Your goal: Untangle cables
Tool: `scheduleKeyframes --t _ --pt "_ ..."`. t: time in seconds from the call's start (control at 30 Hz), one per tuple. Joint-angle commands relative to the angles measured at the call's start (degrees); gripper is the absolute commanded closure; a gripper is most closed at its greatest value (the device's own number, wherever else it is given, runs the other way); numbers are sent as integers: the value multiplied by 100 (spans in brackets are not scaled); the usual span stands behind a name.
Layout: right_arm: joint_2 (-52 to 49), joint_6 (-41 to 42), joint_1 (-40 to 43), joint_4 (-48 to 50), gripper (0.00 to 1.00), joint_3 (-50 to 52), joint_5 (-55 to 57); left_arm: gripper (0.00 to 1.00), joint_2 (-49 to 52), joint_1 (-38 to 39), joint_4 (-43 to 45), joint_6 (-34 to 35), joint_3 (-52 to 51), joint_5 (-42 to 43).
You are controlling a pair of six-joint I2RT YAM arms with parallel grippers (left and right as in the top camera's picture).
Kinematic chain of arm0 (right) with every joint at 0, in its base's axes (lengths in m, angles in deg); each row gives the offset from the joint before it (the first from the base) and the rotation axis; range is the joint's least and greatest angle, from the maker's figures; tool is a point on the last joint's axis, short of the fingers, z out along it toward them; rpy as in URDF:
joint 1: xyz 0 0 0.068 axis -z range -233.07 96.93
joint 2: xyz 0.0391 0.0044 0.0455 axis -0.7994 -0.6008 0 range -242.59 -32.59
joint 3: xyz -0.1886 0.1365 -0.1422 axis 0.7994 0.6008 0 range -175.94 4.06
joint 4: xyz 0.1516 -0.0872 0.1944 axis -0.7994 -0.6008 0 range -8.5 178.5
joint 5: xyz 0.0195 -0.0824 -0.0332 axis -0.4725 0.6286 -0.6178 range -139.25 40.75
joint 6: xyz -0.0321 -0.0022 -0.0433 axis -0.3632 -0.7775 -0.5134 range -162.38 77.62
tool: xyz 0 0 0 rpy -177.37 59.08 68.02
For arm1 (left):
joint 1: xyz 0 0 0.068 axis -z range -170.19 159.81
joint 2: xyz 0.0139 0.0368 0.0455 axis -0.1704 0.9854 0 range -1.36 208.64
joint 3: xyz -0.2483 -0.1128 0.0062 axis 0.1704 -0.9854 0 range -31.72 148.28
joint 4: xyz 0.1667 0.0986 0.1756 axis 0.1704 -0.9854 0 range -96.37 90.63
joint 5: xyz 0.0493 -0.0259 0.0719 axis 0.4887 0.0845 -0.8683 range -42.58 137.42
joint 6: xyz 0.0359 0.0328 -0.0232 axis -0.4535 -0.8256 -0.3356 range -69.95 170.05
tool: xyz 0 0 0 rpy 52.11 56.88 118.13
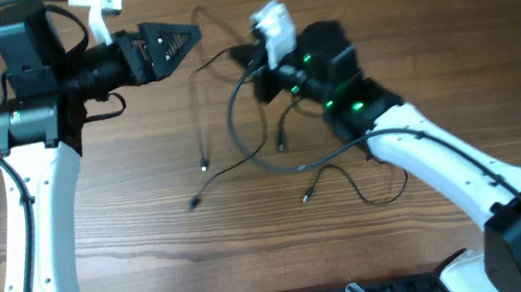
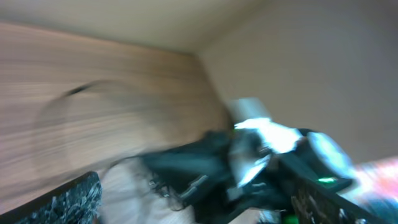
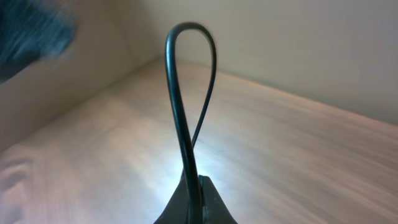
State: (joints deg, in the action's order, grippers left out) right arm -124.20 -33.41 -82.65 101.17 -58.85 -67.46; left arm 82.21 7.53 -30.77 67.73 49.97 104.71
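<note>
- Progress: the cables (image 1: 234,124) lie mid-bench (image 1: 132,244), plug ends splayed toward the near side; untangling appears largely finished.
- The right end effector (image 1: 252,66) reaches in from the near right, clenched on a cable loop (image 3: 176,93) that stands upright.
- The left end effector (image 1: 188,37) sits at far left, pointing right; it is open.

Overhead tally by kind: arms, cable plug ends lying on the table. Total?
Arms: 2, left arm, right arm
Plug ends on the table: 4
Total: 6
The cables are apart; their number cannot be told.
</note>
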Motion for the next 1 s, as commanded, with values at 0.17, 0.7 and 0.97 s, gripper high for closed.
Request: scheduleKeyframes --t 0.17,0.7,0.97 --pt "815 66 1720 57 96 13 363 0 -42 -59 -876 -101 -4 -1991" --pt "1794 306 6347 -2221 96 15 299 1 -42 -39 -1663 -402 -4 -1991" --pt "1403 957 7705 -2865 96 15 446 0 -42 -39 -1969 -402 -4 -1993"
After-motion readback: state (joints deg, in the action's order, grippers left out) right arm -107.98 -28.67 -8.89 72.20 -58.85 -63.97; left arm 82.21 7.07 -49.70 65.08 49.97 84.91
